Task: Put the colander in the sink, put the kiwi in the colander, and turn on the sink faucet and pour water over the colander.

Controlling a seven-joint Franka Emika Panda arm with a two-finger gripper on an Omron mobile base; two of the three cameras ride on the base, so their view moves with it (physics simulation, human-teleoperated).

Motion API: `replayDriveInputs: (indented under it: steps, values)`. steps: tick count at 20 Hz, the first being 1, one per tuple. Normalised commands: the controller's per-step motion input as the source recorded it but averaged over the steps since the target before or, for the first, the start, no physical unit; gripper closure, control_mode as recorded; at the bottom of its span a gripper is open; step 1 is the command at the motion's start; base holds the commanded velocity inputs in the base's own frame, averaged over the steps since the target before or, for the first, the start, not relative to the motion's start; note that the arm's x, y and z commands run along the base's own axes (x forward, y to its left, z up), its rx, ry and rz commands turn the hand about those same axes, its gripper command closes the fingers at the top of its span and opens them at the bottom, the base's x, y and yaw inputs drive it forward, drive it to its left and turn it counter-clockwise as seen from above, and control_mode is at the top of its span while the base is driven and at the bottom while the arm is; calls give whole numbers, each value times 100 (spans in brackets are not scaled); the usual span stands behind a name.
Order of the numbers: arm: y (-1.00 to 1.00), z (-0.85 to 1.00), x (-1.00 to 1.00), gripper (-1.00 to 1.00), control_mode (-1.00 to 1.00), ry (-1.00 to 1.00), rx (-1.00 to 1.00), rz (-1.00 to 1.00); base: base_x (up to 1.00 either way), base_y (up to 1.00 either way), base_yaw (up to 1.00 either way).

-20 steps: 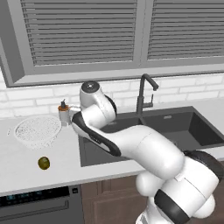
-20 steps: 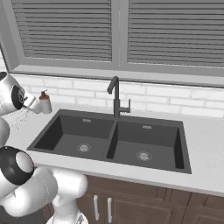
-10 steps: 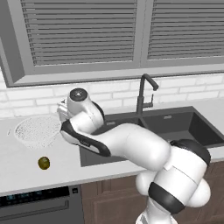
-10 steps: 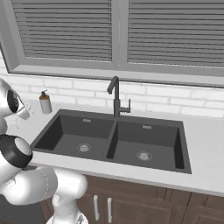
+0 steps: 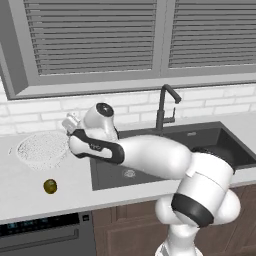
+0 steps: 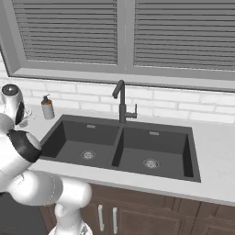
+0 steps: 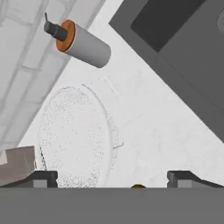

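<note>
On the pale countertop [image 5: 65,195] left of the dark grey rectangular double-basin sink [image 6: 124,149], the wide shallow white perforated colander [image 5: 42,149] sits upright, with the small olive-brown kiwi [image 5: 50,186] lying apart from it nearer the counter's front edge. Beside the colander's sink-side rim, the two-finger gripper [image 7: 112,177] hangs with its dark tips spread wide, nothing between them. Seen from the hand, the colander [image 7: 74,138] lies ahead and a sliver of what is probably the kiwi [image 7: 138,187] peeks at the bottom edge. A small grey soap dispenser bottle [image 6: 47,108] stands by the wall, and the tall slim dark gooseneck faucet [image 6: 121,102] rises behind the sink's divider.
</note>
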Motion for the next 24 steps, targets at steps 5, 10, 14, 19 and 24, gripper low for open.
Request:
replayDriveInputs:
  steps: [5, 10, 14, 19, 24]
  values:
    - [34, -1, 47, -100, -100, 11, 6, 23, 0, 0, 0]
    - [31, -16, 20, -100, -100, 14, 0, 8, 0, 0, 0]
    - [40, -31, 3, -100, -100, 10, -3, 0, 0, 0, 0]
    - [40, -27, 0, -100, -100, 2, -1, 0, 0, 0, 0]
    - [5, -23, 0, -100, -100, 0, 0, 0, 0, 0, 0]
